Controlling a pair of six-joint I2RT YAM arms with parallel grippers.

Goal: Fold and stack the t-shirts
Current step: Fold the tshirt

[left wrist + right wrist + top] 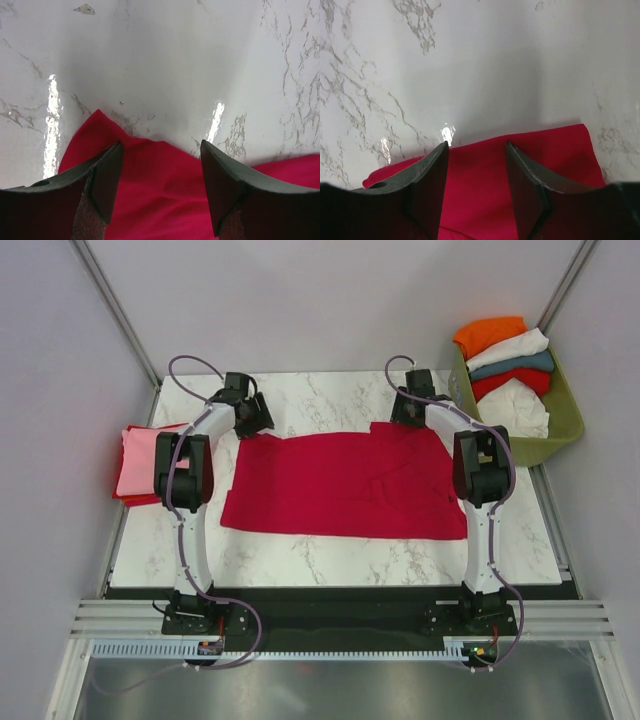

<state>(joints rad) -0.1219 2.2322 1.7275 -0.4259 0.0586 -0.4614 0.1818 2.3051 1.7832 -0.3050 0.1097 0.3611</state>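
- A crimson t-shirt (pixel 345 490) lies spread nearly flat across the middle of the marble counter (pixel 330 395), with some creases on its right half
- The left fingers (pixel 107 175) are released and spread wide; they stand over the shirt's far left corner, where a point of red cloth shows between them against the white stone
- The right fingers (pixel 431 180) are likewise parted and grasp nothing; they straddle the shirt's far right edge, and red cloth fills the gap between them
- The wrist views do not show whether either pair of tips touches the cloth
- At the counter's left edge a folded pink t-shirt (pixel 138 460) rests on top of a folded red t-shirt (pixel 140 500), well apart from the crimson one
- An olive-green basket (pixel 570 398) stands off the counter's far right corner, just beside the right arm
- It holds a loose pile: an orange t-shirt (pixel 488 335) on top, then a white t-shirt (pixel 512 348), a teal t-shirt (pixel 522 365), more red cloth and more white cloth below
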